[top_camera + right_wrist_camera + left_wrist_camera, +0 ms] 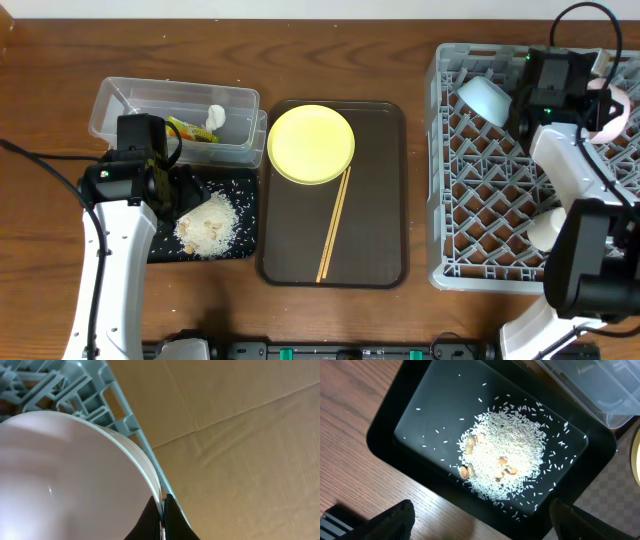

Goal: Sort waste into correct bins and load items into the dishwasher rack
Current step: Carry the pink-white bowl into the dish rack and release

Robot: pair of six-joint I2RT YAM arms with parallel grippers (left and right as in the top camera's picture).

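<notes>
My left gripper (482,530) hangs open over the near rim of the black tray (385,435), one finger above the wood and one above the tray corner. Rice scraps (505,455) with a few nut pieces lie heaped in that tray. The clear tub (120,105) holds the green-and-orange wrapper (190,130) and the tissue wad (216,117). At the far right edge of the dishwasher rack (480,190), my right gripper (161,499) is shut on the rim of a white bowl (70,480). A pale bowl (490,95) and a cup (545,228) sit in the rack.
A brown serving tray (380,200) between the bins and the rack carries the yellow plate (311,144) and two chopsticks (333,225). Cardboard (240,450) lies beyond the rack's right side. The right arm's links cover the rack's right part.
</notes>
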